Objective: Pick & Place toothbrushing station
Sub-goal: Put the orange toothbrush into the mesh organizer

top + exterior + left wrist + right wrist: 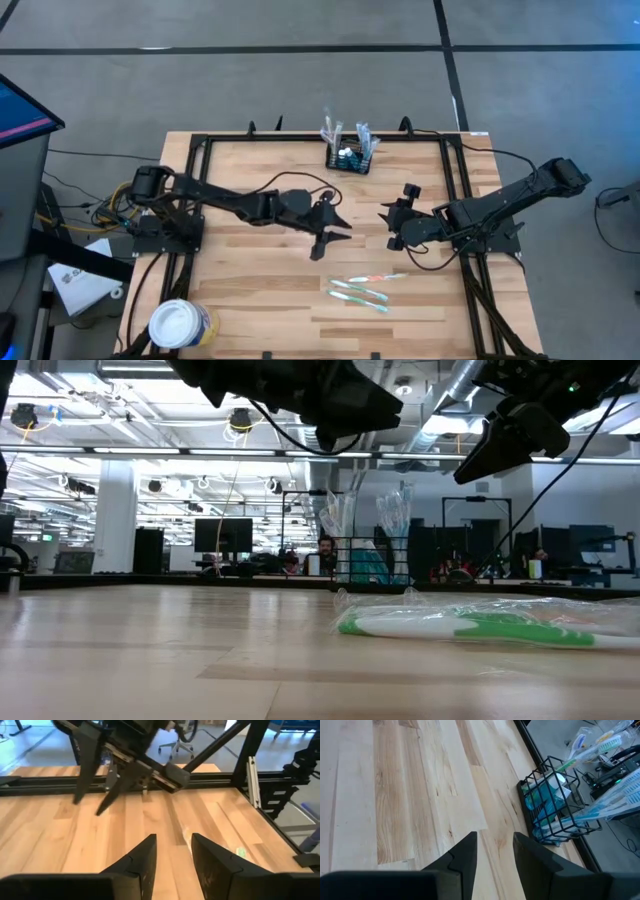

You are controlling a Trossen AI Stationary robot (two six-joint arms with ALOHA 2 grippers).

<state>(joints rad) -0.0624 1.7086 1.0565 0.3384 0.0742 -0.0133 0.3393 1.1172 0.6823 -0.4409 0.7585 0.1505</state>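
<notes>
- You see a pale striped wood desk (260, 190) with a black frame.
- Your toothbrushing station (350, 158) is black wire mesh.
- The wrapped toothbrushes (362, 288) show green, white and orange.
- The tub (180, 324) is white, labelled yellow-blue.

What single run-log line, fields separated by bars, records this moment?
left gripper: open, mid-table, empty | right gripper: open, empty | black wire-mesh caddy: far edge, untouched | wrapped toothbrushes: near edge
</notes>
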